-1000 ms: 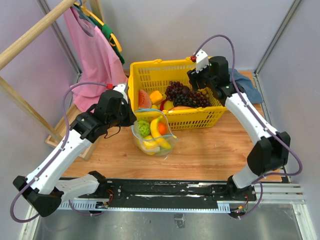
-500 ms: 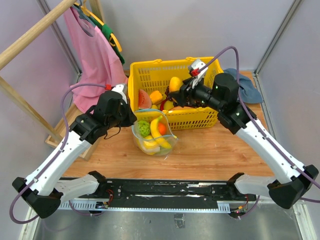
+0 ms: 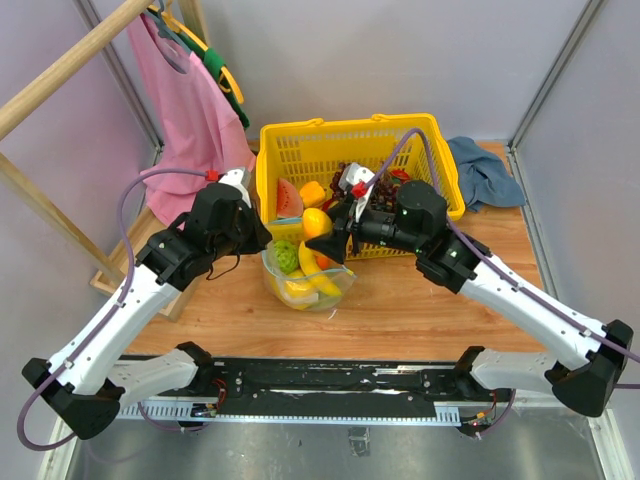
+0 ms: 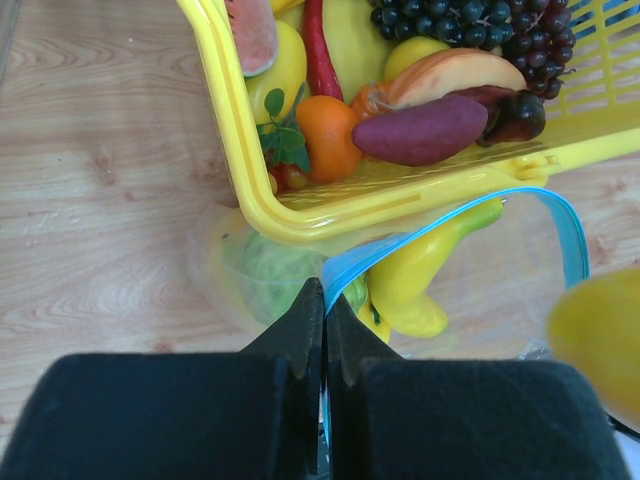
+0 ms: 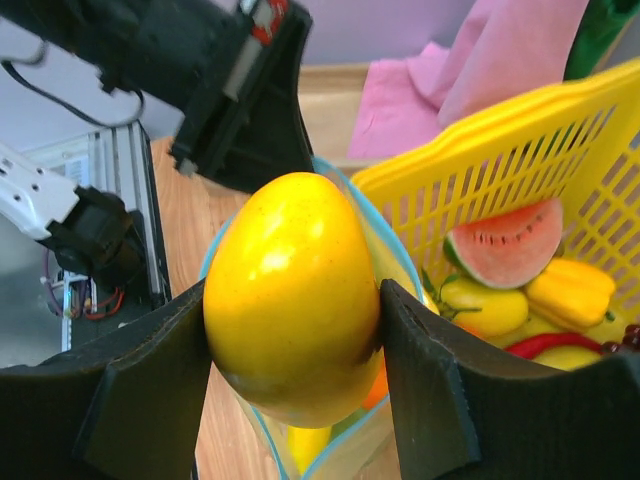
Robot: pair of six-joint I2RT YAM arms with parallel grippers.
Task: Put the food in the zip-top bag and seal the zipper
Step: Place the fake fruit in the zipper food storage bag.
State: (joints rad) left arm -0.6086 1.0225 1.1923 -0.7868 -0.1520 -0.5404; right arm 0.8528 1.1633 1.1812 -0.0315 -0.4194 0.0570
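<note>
A pale wooden table (image 3: 400, 300) with fine, streaky grain sits between lavender walls, a pink garment (image 3: 190, 110) hanging from a timber rack on the left and a crumpled blue cloth (image 3: 485, 170) at the far right corner. A yellow lattice basket (image 3: 300, 150) of glossy toy produce, dark grapes (image 4: 470, 20) and a watermelon slice (image 5: 505, 255) among it, stands at the back. Against its front wall rests the clear, crinkly zip-top bag (image 3: 300, 285), mouth up, holding a bumpy green fruit (image 3: 287, 256) and a curved yellow one (image 3: 318, 270). The left gripper (image 4: 322, 300), jaws pressed together, pinches the light-blue zipper (image 4: 440, 225) at the rim. The right gripper (image 3: 322, 232), jaws spread wide, clasps a smooth, egg-shaped yellow fruit (image 5: 290, 290) just above the bag's mouth.
</note>
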